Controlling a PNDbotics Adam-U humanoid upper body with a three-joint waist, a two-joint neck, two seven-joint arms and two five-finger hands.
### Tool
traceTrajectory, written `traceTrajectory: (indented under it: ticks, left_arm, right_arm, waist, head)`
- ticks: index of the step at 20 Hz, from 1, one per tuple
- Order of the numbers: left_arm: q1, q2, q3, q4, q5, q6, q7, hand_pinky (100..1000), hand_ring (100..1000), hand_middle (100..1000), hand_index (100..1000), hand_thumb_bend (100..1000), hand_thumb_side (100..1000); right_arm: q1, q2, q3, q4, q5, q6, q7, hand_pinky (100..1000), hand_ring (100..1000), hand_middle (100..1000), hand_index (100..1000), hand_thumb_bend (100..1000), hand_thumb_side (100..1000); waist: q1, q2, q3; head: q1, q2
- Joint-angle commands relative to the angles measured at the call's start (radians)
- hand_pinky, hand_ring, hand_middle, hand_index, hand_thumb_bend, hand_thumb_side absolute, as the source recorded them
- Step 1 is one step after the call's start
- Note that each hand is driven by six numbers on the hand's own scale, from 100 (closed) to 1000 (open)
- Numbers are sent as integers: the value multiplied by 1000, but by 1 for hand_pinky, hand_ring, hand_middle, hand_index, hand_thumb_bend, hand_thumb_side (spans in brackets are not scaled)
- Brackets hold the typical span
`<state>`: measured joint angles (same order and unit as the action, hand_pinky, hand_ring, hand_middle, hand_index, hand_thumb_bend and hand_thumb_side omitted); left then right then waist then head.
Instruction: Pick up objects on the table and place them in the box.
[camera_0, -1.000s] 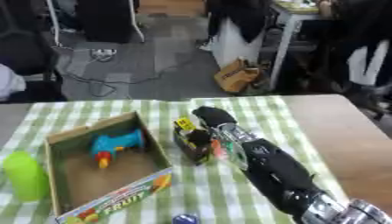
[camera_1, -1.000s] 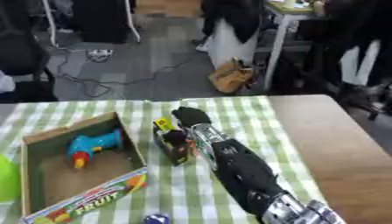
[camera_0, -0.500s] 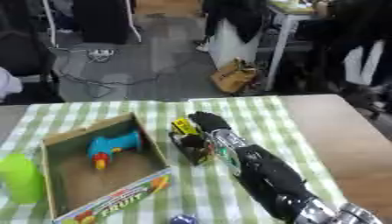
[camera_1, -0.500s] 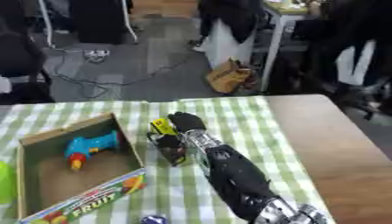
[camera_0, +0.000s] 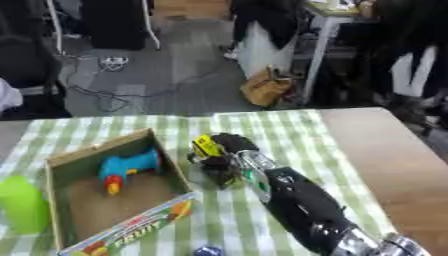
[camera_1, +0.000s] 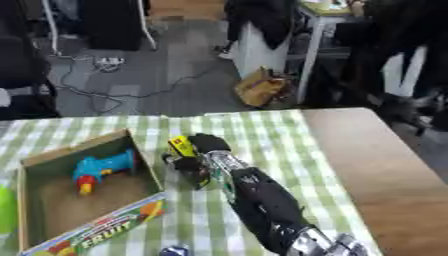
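One hand is at work here: our right hand reaches in from the lower right, its black arm lying diagonally across the green-and-white checked tablecloth. Its fingers are open at a small dark object with a yellow tag, which we can only make out as black with a yellow patch on its upper end. That object sits just beside the right wall of the cardboard box, outside it, on the cloth. Our left hand shows in neither view.

Inside the box lies a blue toy drill with a red and yellow tip, near the far wall, with bare cardboard floor in front of it. The box's near wall is colourfully printed; on it we read "FRUIT". A bright green thing stands just left of the box, at the picture's left edge. A small blue thing shows at the bottom edge.

Open cloth lies beyond the hand toward the far table edge, and bare brown tabletop to the right.
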<state>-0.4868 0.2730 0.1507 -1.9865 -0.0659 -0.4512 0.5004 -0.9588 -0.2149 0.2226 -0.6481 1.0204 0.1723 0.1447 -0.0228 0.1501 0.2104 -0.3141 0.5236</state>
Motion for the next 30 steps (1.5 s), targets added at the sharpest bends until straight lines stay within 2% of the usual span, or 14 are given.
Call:
traceTrajectory:
  ticks: [1, 10, 20, 26, 30]
  left_arm:
    - [-17, 10, 2, -13, -1, -1, 2, 879, 899, 896, 899, 100, 1000]
    - [-16, 9, 4, -13, 0, -1, 3, 879, 899, 896, 897, 100, 1000]
    - [-17, 5, 3, -13, 1, -2, 2, 879, 899, 896, 897, 100, 1000]
    - [-19, 3, 3, -13, 1, -3, 4, 879, 899, 895, 897, 100, 1000]
    - [-20, 2, 3, -13, 1, -3, 4, 879, 899, 895, 897, 100, 1000]
  right_arm:
    - [-8, -1, 2, 0, 5, 1, 13, 836, 893, 880, 980, 538, 1000]
    - [-14, -3, -9, 16, 35, -17, 25, 866, 916, 880, 969, 531, 1000]
    - [-51, -10, -18, 28, 137, -33, 280, 868, 893, 863, 944, 487, 1000]
    - [-54, -7, -25, 26, 166, -41, 356, 856, 868, 855, 939, 448, 1000]
    - [-57, -6, -26, 21, 184, -39, 372, 856, 860, 850, 934, 412, 1000]
  waist:
    - [-2, -8, 3]
    - [-1, -9, 1]
    - [2, -11, 7]
    - [2, -10, 10]
    - [3, -10, 12]
  head:
    - [-5, -5]
    - [-5, 0]
    - [-28, -12]
    - [-36, -13]
    - [-39, -17]
